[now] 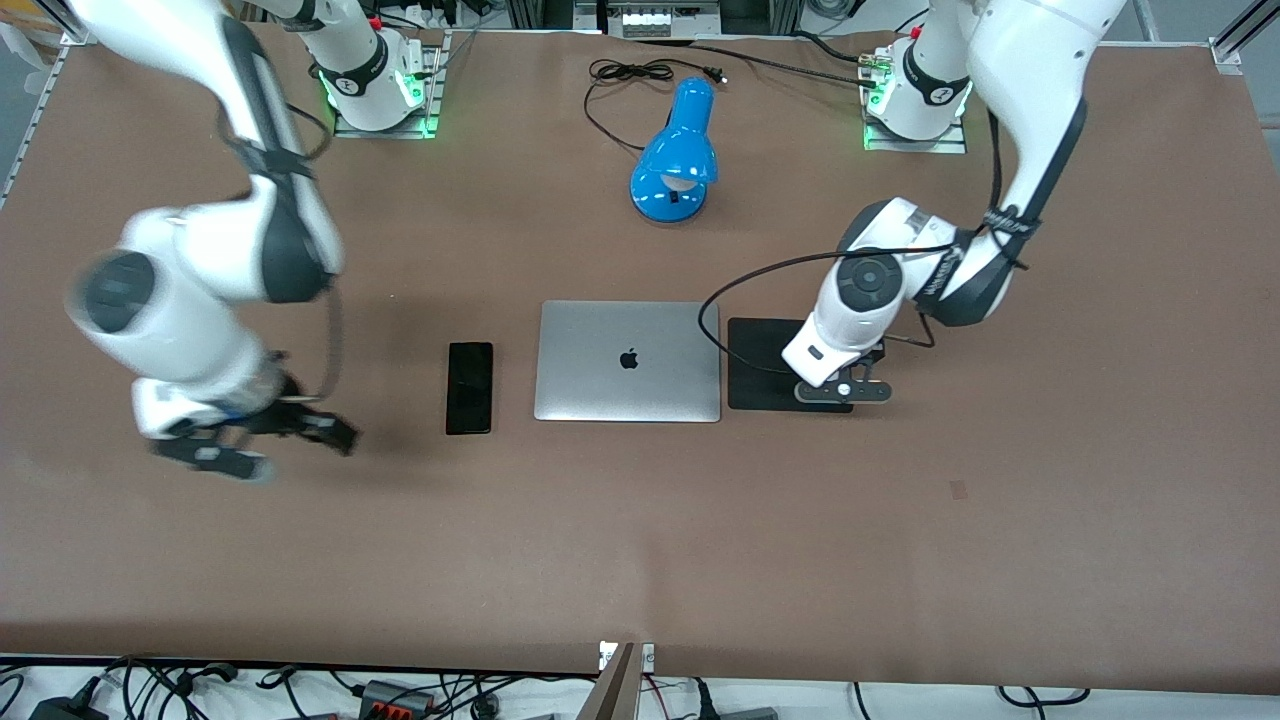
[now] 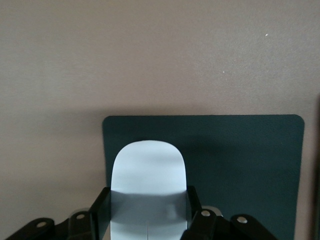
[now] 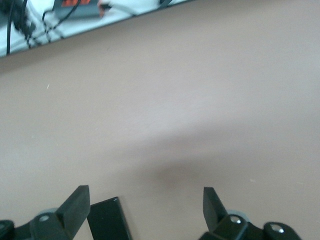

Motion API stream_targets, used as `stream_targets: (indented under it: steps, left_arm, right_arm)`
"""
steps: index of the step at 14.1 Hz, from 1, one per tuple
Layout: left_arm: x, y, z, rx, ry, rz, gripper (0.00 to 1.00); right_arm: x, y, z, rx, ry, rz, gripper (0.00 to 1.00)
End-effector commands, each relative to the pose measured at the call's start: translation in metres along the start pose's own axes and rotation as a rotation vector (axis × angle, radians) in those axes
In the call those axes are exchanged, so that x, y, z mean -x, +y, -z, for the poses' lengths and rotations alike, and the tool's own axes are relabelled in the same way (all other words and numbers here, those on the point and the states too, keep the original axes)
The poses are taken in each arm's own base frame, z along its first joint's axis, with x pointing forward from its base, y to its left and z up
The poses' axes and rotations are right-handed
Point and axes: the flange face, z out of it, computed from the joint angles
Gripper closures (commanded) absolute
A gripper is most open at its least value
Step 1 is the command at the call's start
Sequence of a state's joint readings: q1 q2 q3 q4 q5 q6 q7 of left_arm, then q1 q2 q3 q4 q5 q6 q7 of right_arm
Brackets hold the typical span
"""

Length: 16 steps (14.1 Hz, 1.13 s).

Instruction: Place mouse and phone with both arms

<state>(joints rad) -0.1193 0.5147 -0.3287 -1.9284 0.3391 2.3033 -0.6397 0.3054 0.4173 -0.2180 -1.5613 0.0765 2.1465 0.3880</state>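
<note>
The slim black rectangular phone (image 1: 469, 387) lies flat on the brown table (image 1: 640, 540), just beside the closed silver laptop (image 1: 628, 360) toward the right arm's end, its long edge parallel to the laptop's short side, which suggests it is already placed. The right gripper (image 1: 262, 443) hangs over bare table near the phone with its 2 fingers (image 3: 76, 202) spread wide and nothing between them; a dark corner, probably the phone (image 3: 108, 220), shows at the edge of its wrist view. At the laptop's other flank, the left gripper (image 1: 843, 392) sits low over the squarish black mouse pad (image 1: 762, 352), its fingers (image 2: 101, 212) clenched on the sides of the small white glossy oval mouse (image 2: 148, 187), gripped across its narrow width so it stays level. The mouse looks to be on or just above the pad; release seems the remaining step. A blue desk lamp (image 1: 675, 155) lies farther from the front camera.
</note>
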Motion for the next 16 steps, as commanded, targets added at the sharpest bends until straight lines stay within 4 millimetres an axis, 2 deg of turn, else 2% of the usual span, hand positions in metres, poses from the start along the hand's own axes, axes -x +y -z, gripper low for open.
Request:
stream_targets:
  steps: [1,2,3,5,6,7,8,9,10,12,14,15,16]
  left_arm:
    - [0.003,0.009,-0.015,0.005,0.027,0.019,0.70]
    - [0.005,0.013,-0.022,0.015,0.028,0.026,0.70]
    - [0.008,0.015,-0.028,0.025,0.029,0.033,0.70]
    - [0.011,0.016,-0.036,0.042,0.034,0.032,0.70]
    - [0.011,0.016,-0.038,0.041,0.031,0.032,0.67]
    - [0.011,0.016,-0.038,0.041,0.031,0.032,0.47]
    - [0.011,0.015,-0.038,0.041,0.031,0.033,0.11]
    - [0.010,0.015,-0.036,0.040,0.033,0.031,0.00]
    - [0.009,0.013,-0.033,0.038,0.035,0.028,0.00]
    - [0.002,0.003,-0.011,0.037,0.066,0.040,0.00]
    - [-0.008,-0.009,0.028,0.012,0.097,0.060,0.00]
    - [-0.012,-0.017,0.042,-0.010,0.092,0.071,0.00]
    - [-0.015,-0.024,0.064,-0.041,0.091,0.053,0.00]
  right_arm:
    - [0.010,0.030,0.067,0.006,-0.066,-0.041,0.00]
    - [0.007,0.055,0.088,0.012,-0.073,-0.073,0.00]
    - [0.010,0.074,0.120,-0.005,-0.066,-0.080,0.00]
    - [0.028,0.100,0.158,-0.004,-0.130,0.009,0.00]
    - [0.040,0.112,0.167,-0.005,-0.159,0.050,0.00]
    - [0.050,0.129,0.169,0.017,-0.166,0.082,0.00]
    - [0.063,0.140,0.167,0.035,-0.164,0.137,0.00]
    - [0.066,0.148,0.171,0.027,-0.145,0.151,0.00]
    - [0.067,0.157,0.172,0.030,-0.169,0.142,0.00]
    - [0.058,0.158,0.184,0.039,-0.183,0.129,0.00]
    - [0.045,0.155,0.181,0.047,-0.148,0.137,0.00]
    - [0.036,0.138,0.176,0.063,-0.138,0.160,0.00]
    - [0.027,0.136,0.189,0.065,-0.121,0.161,0.00]
